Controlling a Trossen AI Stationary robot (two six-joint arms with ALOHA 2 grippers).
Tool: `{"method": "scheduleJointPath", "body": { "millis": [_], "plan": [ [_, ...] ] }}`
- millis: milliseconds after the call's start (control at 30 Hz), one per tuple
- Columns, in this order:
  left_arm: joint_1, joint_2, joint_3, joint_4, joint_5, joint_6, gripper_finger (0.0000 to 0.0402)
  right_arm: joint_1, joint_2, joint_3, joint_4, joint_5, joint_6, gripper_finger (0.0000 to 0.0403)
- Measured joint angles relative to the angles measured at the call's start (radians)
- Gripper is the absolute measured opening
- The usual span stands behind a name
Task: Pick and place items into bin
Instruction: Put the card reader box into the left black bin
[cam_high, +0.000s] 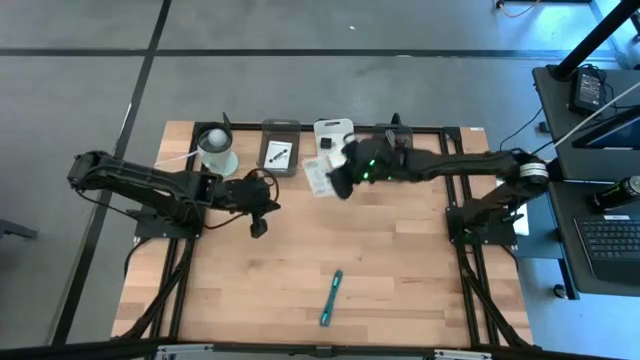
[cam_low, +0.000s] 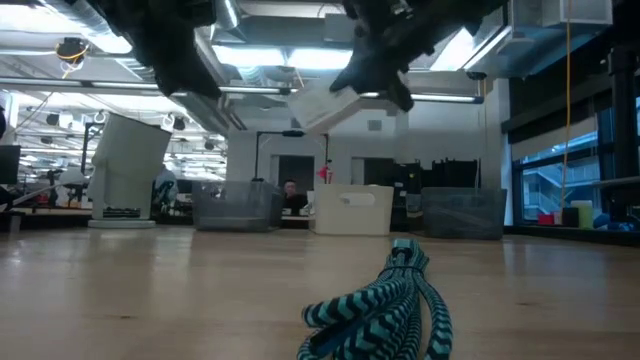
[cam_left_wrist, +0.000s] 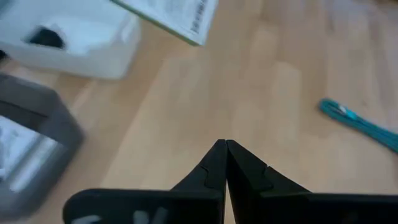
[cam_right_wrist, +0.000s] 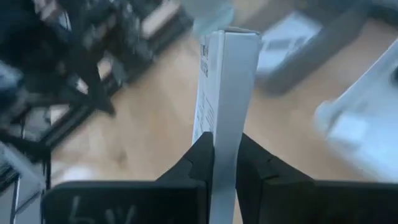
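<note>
The white packet (cam_right_wrist: 225, 106) is a flat, thin box or card pack with small dark print on 1 face; in the right wrist view it stands edge-on between the 2 dark fingers (cam_right_wrist: 200, 163) of the right gripper (cam_high: 338, 181), which pinch it narrowly from both sides. Its print is too small to read, and its lower end is cut off behind the fingers. From above, the packet (cam_high: 319, 178) sits off the table, near the back, just in front of the white bin (cam_high: 334, 135), and the gripper covers part of it. In the low view it hangs tilted in the air (cam_low: 328, 107) under the dark arm, with the white bin (cam_low: 352, 210) well below it. A grey bin (cam_high: 280, 146) with a card inside stands just left of the white one, and a white lamp (cam_high: 216, 148) is further left; another bin at the back right is mostly hidden by the right arm. The left gripper (cam_high: 259, 228) hovers over the bare wood at mid-left, its fingers (cam_left_wrist: 211, 167) pressed together with nothing between them. A bundled teal cord (cam_high: 331, 297) lies alone near the front of the table (cam_high: 400, 260), well apart from both grippers; in the low view its woven loops fill the foreground.
</note>
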Motion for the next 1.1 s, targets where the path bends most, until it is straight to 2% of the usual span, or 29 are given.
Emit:
{"method": "scheduleJointPath", "body": {
  "millis": [100, 167, 333, 433, 567, 700, 900, 1100],
  "plan": [
    [0.000, 0.020, 0.001, 0.003, -0.051, 0.017, 0.0002, -0.058, -0.021, 0.002, 0.007, -0.010, -0.034, 0.0042],
    [0.000, 0.038, 0.001, 0.014, -0.057, 0.050, 0.0003, -0.096, -0.012, 0.013, 0.002, -0.052, -0.052, 0.0038],
    [0.002, 0.086, 0.000, 0.012, 0.011, 0.166, 0.0001, -0.159, 0.075, 0.118, 0.006, -0.131, -0.078, 0.0035],
    [0.015, 0.089, -0.065, 0.125, 0.041, 0.197, 0.0002, -0.176, 0.155, 0.231, 0.006, -0.132, -0.107, 0.0040],
    [0.055, 0.052, -0.234, 0.347, 0.066, 0.159, 0.0001, -0.189, 0.294, 0.428, -0.043, -0.132, -0.134, 0.0041],
    [0.093, -0.014, -0.353, 0.471, 0.119, 0.116, 0.0002, -0.208, 0.455, 0.624, -0.110, -0.133, -0.086, 0.0036],
    [0.144, -0.133, -0.403, 0.472, 0.142, 0.234, 0.0001, -0.242, 0.675, 0.853, -0.153, -0.131, 0.060, 0.0040],
    [0.207, -0.222, -0.409, 0.465, 0.153, 0.334, 0.0002, -0.251, 0.827, 1.000, -0.212, -0.132, 0.142, 0.0036]
  ]
}}
